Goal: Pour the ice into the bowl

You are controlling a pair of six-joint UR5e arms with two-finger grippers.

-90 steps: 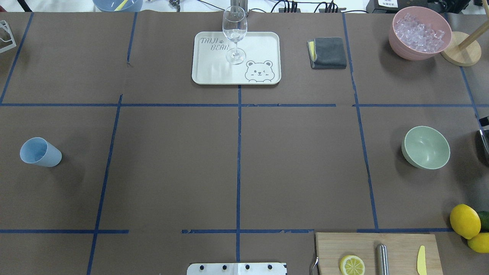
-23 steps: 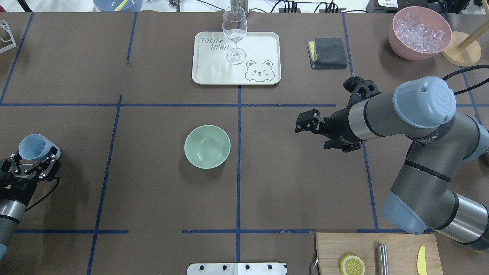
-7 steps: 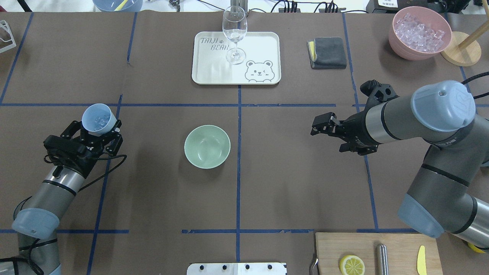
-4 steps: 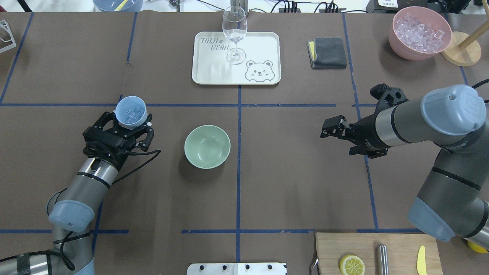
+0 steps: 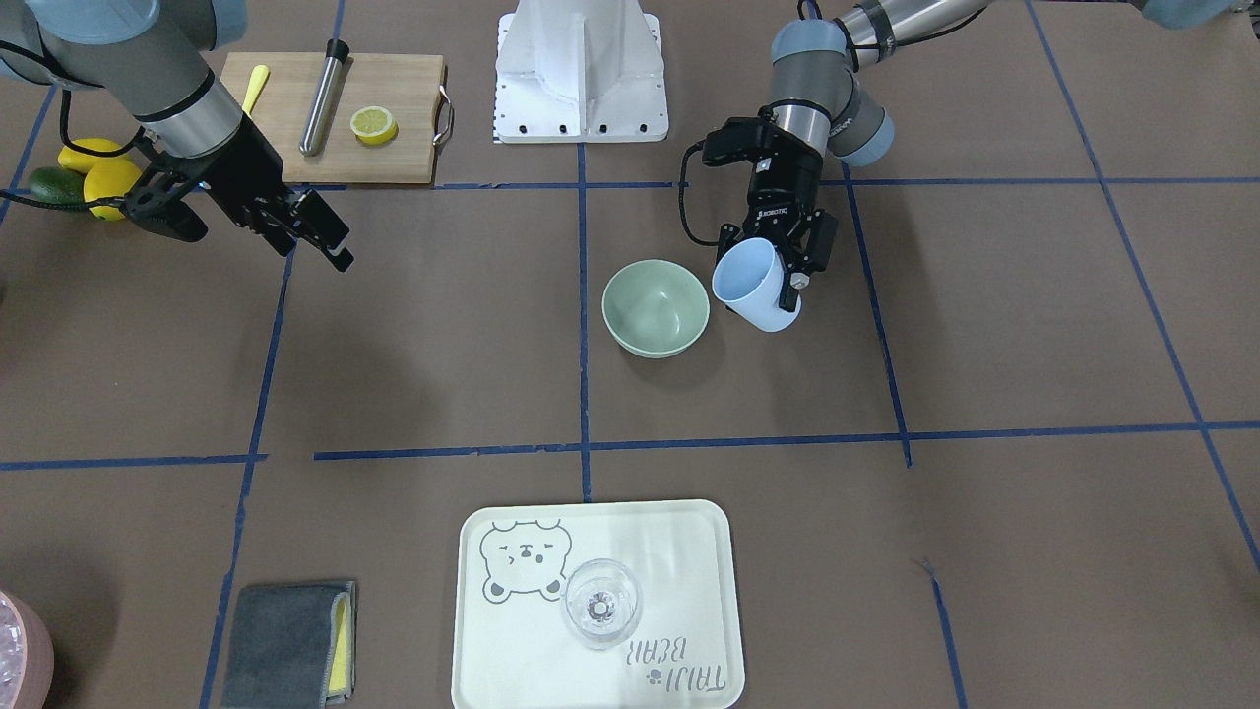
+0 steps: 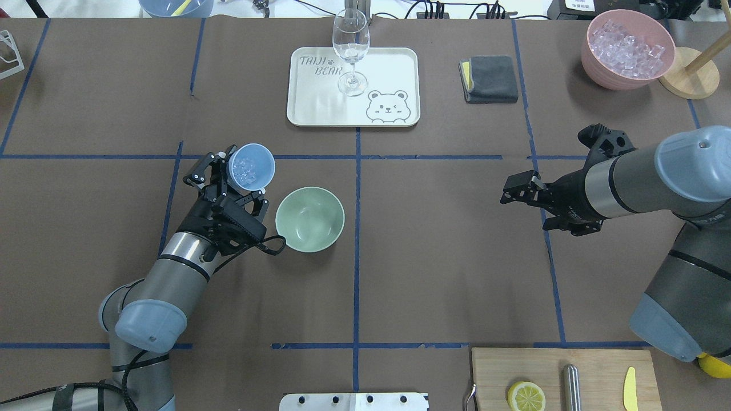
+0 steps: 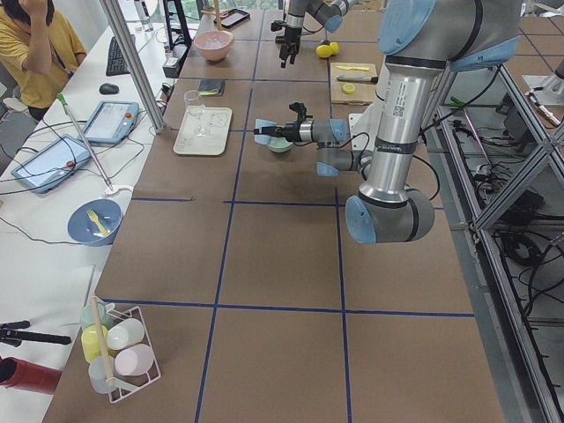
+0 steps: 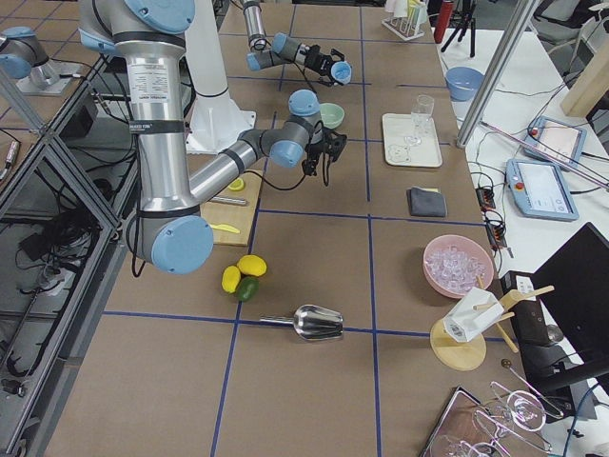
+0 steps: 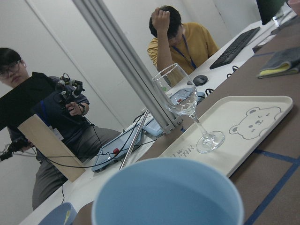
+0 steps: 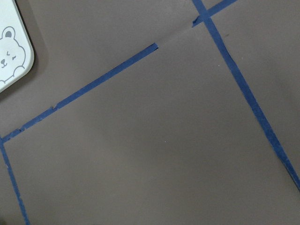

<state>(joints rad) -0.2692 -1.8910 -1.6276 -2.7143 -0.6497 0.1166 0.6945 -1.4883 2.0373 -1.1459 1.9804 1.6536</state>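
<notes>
Two claws hang over the brown bench, and only one is busy. The right claw, at the overhead frame's right, is spread and empty, well apart from the work. The sage-green bowl sits just left of centre. The left claw pinches the light blue cup, tilted, just beside the bowl's upper-left rim. To pour well, I judge the cup's lip should travel over the bowl's middle before tipping further, and slowly, so cubes don't bounce out. The ice shows only as a faint glint inside the cup. The left wrist view crops the cup's bottom, so the cubes cannot be counted.
</notes>
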